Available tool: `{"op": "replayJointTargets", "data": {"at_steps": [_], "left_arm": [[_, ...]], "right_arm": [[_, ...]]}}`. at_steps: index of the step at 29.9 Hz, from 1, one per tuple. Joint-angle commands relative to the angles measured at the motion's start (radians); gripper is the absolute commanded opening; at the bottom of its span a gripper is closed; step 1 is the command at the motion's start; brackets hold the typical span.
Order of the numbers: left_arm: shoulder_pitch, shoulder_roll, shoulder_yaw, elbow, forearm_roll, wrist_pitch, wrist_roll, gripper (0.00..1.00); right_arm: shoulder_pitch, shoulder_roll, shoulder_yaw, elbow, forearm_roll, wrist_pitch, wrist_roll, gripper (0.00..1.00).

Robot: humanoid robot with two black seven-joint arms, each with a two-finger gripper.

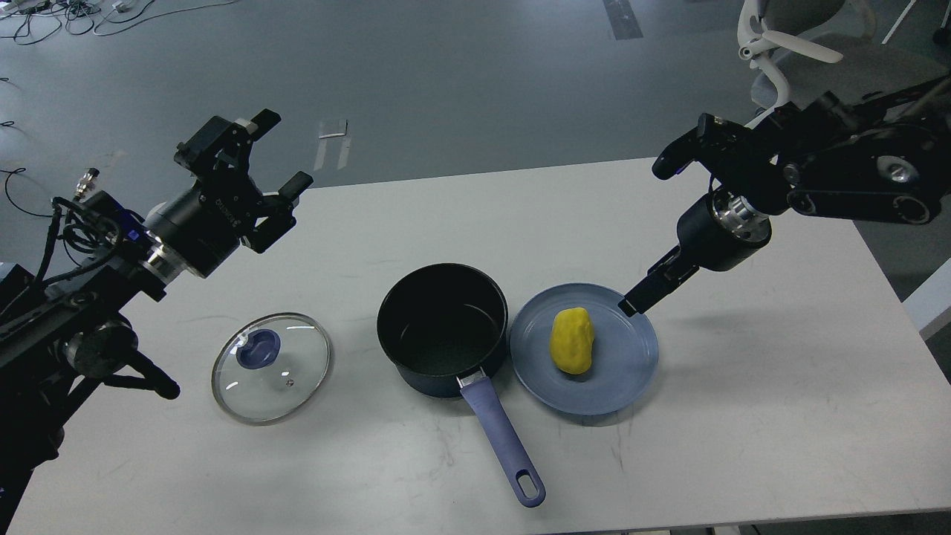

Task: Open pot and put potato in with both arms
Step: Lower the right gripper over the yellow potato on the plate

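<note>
The dark pot stands open in the middle of the white table, its blue handle pointing toward me. Its glass lid with a blue knob lies flat on the table to the pot's left. The yellow potato lies on a blue plate just right of the pot. My left gripper is open and empty, held above the table's far left, well away from the lid. My right gripper points down and to the left, its tips just above the plate's far right rim, right of the potato. Its fingers overlap in this view.
The white table ends close behind both grippers and at the right. A white office chair stands behind the right arm. Cables lie on the grey floor at the far left.
</note>
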Motion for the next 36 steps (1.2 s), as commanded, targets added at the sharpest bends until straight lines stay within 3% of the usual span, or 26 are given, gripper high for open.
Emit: {"op": "replayJointTargets", "data": {"at_steps": [1, 17, 36], "left_arm": [[0.0, 0.002, -0.001, -0.002, 0.0, 0.0, 0.0, 0.98], [0.0, 0.003, -0.009, -0.009, 0.0, -0.001, 0.0, 0.98], [0.001, 0.028, -0.01, -0.017, 0.0, -0.003, 0.0, 0.98]], "right_arm": [[-0.011, 0.063, -0.014, -0.031, 0.003, 0.0, 0.0, 1.0], [-0.04, 0.257, -0.087, -0.109, 0.21, 0.0, 0.0, 1.0], [-0.069, 0.336, -0.132, -0.177, 0.214, 0.0, 0.0, 1.0]]}}
